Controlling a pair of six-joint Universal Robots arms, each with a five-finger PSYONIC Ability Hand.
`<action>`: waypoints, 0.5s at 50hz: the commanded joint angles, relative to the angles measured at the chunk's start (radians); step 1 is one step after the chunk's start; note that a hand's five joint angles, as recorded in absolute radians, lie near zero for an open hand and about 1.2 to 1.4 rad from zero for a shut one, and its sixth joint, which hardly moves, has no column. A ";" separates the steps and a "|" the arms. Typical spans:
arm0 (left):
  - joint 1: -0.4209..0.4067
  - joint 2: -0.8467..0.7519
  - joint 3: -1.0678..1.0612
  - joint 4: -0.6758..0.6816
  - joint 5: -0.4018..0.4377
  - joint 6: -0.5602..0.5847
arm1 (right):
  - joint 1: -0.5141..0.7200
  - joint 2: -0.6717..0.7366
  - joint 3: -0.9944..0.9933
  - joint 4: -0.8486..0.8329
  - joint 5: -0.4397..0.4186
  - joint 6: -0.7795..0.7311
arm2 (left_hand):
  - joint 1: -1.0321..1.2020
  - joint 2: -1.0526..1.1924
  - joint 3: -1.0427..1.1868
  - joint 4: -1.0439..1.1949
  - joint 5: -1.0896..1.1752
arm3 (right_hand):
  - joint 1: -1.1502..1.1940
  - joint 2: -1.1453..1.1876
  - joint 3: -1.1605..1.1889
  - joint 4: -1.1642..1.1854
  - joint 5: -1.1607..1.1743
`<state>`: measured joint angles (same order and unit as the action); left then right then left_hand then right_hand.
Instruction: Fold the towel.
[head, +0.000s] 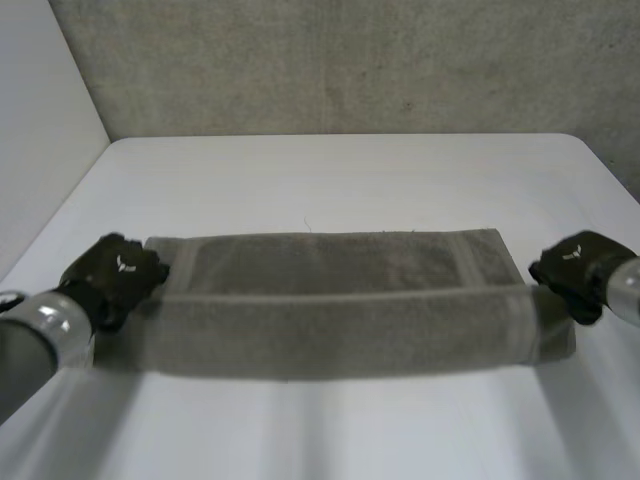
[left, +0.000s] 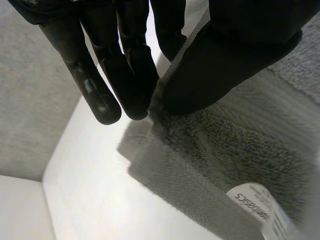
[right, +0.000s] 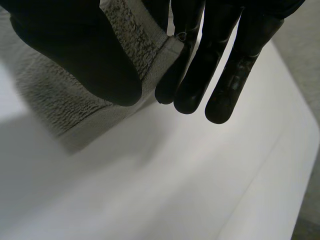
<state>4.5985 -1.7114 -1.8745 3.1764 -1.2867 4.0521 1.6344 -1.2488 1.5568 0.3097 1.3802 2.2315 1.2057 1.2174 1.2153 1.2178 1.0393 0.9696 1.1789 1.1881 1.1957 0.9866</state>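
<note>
Grey terry-cloth towel (head: 340, 320) stretches taut over the white counter (head: 340, 170) between the black left hand (head: 118, 272), which pinches one corner between thumb and fingers (left: 132, 85), and the black right hand (head: 578, 268), clamped likewise on the opposite corner. To fold it well, both hands should probably carry the held edge level and lay it squarely on the edge beyond their fingertips.
</note>
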 joint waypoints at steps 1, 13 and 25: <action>-0.059 -0.272 0.279 0.109 -0.115 -0.007 | 0.122 0.178 -0.159 -0.179 0.138 0.111 | 0.191 0.179 0.181 0.178 0.182 | 0.427 0.217 0.208 0.201 0.235; -0.130 -0.534 0.555 0.249 -0.146 -0.019 | 0.191 0.373 -0.334 -0.471 0.244 0.112 | 0.191 0.179 0.181 0.178 0.182 | 0.427 0.217 0.208 0.201 0.235; -0.158 -0.691 0.732 0.270 -0.216 -0.013 | 0.217 0.502 -0.446 -0.520 0.270 0.097 | -0.836 -0.847 -0.845 -0.848 -0.844 | -0.795 -1.004 -1.014 -1.021 -0.987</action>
<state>4.4475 -2.3756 -1.1819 3.4457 -1.4697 4.0408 1.8475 -0.7744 1.1240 -0.1992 1.6546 2.3323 1.1286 1.1254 1.1257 1.1254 0.9685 0.6956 0.8529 0.8817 0.8857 0.7128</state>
